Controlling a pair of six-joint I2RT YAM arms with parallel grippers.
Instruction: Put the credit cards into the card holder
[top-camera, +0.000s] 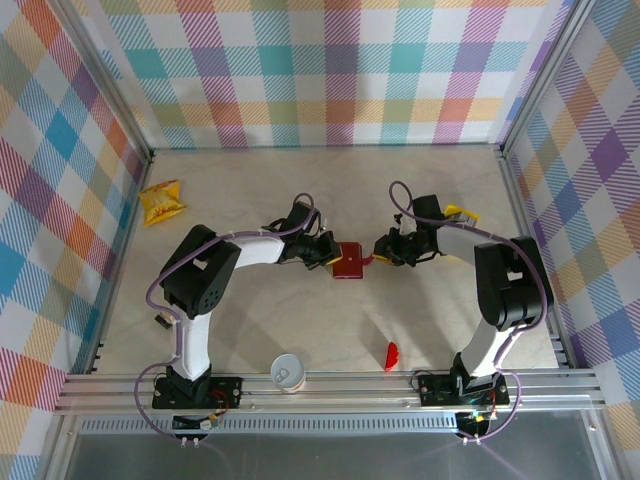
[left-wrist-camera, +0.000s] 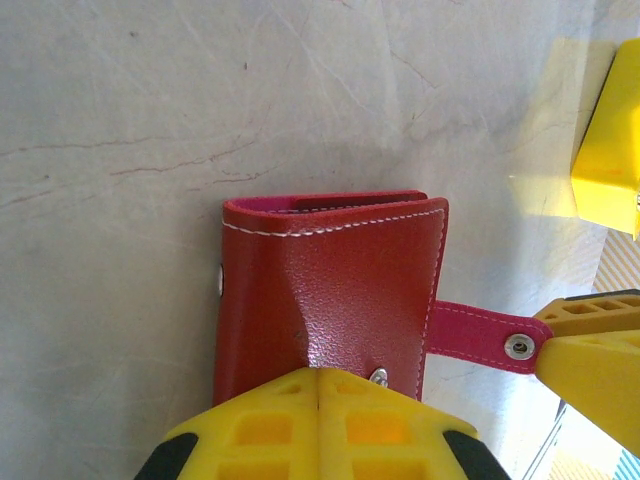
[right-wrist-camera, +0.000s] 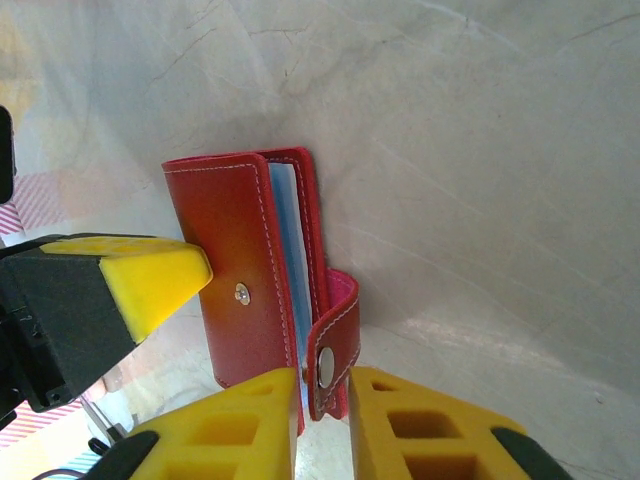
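Note:
The dark-red card holder (top-camera: 350, 262) lies folded on the table between my two grippers. My left gripper (left-wrist-camera: 320, 372) is shut, and its joined tips press on the holder's cover (left-wrist-camera: 330, 270), which creases under them. The clasp tab (right-wrist-camera: 335, 340) hangs loose from the holder (right-wrist-camera: 225, 230), unsnapped. My right gripper (right-wrist-camera: 325, 372) stands slightly open astride that tab, which touches one finger. A blue-grey slotted inside shows between the covers. A bright yellow box lies behind the right arm and shows as a yellow block (left-wrist-camera: 610, 150) in the left wrist view.
A crinkled yellow snack packet (top-camera: 160, 203) lies at the far left. A paper cup (top-camera: 288, 372) and a small red curved piece (top-camera: 391, 355) sit near the front rail. Checkered walls close in the table on three sides.

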